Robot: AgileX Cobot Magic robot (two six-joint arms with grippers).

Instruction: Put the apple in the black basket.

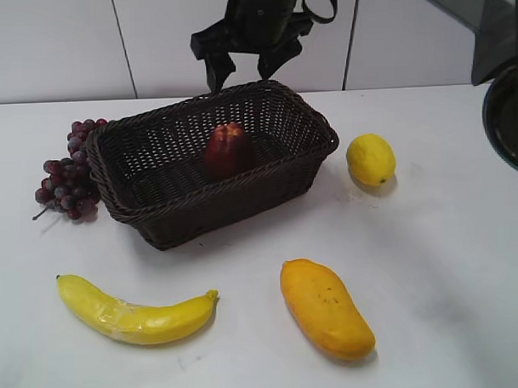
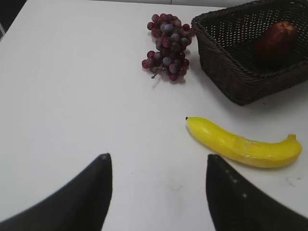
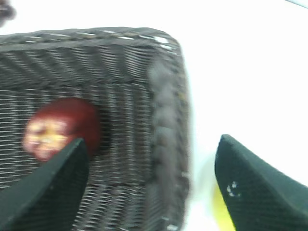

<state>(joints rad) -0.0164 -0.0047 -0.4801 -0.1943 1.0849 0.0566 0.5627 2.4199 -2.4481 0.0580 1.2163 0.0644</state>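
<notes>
The dark red apple lies inside the black basket, near its middle. It also shows in the left wrist view and the right wrist view. My right gripper is open and empty above the right end rim of the basket; this view is blurred by motion. My left gripper is open and empty over bare table, left of the banana and short of the basket.
Red grapes lie against the basket's left end. A lemon sits right of it. A banana and an orange mango lie in front. A dark arm part is at the right edge, and my black right gripper hangs above the basket.
</notes>
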